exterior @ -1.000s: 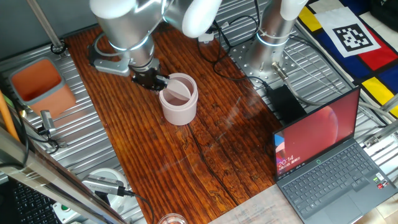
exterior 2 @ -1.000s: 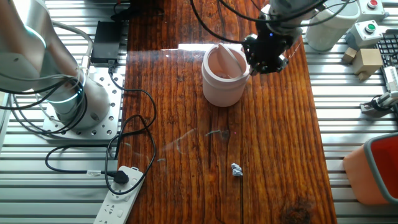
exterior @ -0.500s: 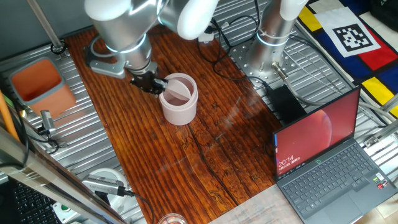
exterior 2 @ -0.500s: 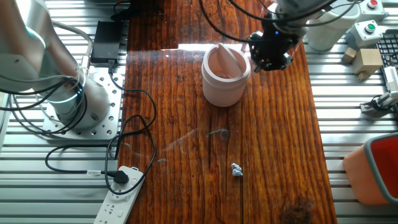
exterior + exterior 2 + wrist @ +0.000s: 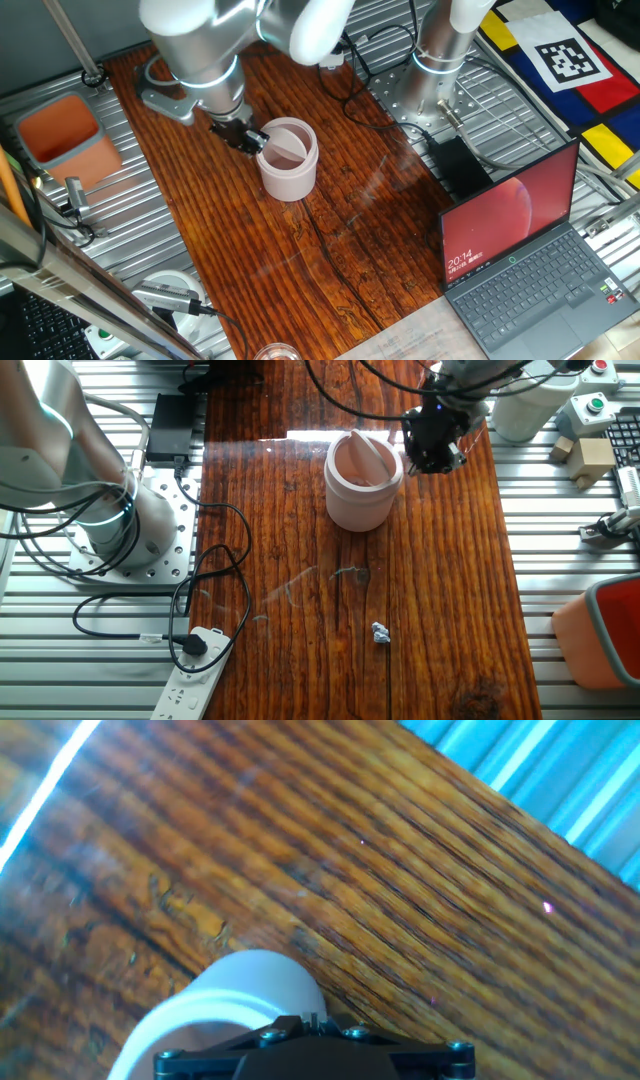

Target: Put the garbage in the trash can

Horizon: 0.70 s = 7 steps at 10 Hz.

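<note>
Claw [image 5: 434,452] poised just beside the trash can [image 5: 362,482] rim, at its 3 o'clock in the other fixed view — its fingers are together. 1 paper wad [image 5: 380,632] lies on the tabletop [image 5: 450,590], well apart from the can at 6 o'clock.

I am counting one trash can [image 5: 363,482] on the wooden table [image 5: 440,590], one paper wad [image 5: 380,632] lying well apart from it, and one gripper [image 5: 432,452] hanging just beside the can's rim. I am also seeing one open laptop [image 5: 530,262], one orange-red tub [image 5: 62,135], one white power strip [image 5: 197,678] and one black power brick [image 5: 168,426]. At the table's edge I am making out two push buttons, one red [image 5: 600,366] and one green [image 5: 593,403], and two small wooden blocks [image 5: 585,455].
</note>
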Available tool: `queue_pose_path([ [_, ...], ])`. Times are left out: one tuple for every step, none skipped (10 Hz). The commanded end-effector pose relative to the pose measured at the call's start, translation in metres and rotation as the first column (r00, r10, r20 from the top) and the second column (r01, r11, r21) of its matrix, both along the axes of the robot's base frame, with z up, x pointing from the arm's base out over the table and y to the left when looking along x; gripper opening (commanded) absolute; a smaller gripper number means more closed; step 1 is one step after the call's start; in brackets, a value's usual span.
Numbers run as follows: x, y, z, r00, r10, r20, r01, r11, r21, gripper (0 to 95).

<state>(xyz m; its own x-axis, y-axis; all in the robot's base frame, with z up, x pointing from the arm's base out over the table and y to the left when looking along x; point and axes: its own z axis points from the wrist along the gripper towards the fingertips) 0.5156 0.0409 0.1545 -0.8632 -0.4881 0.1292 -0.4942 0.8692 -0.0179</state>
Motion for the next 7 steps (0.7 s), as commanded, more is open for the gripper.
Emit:
queue_pose_path([
  [0.001, 0.0, 0.0, 0.999, 0.035, -0.01, -0.035, 0.998, -0.05, 0.0],
  [0.001, 0.0, 0.0, 0.999, 0.047, -0.011, -0.047, 0.997, -0.053, 0.0],
  [0.001, 0.0, 0.0, 0.998, 0.054, -0.012, -0.055, 0.997, -0.055, 0.0],
  [0.001, 0.0, 0.0, 0.996, 0.092, -0.018, -0.093, 0.995, -0.046, 0.0],
  [0.001, 0.0, 0.0, 0.992, 0.124, -0.023, -0.125, 0.992, -0.032, 0.0],
  [0.001, 0.0, 0.0, 0.99, 0.139, -0.026, -0.14, 0.99, -0.028, 0.0],
  [0.004, -0.016, 0.006, 0.986, 0.165, -0.028, -0.166, 0.986, -0.024, 0.0],
])
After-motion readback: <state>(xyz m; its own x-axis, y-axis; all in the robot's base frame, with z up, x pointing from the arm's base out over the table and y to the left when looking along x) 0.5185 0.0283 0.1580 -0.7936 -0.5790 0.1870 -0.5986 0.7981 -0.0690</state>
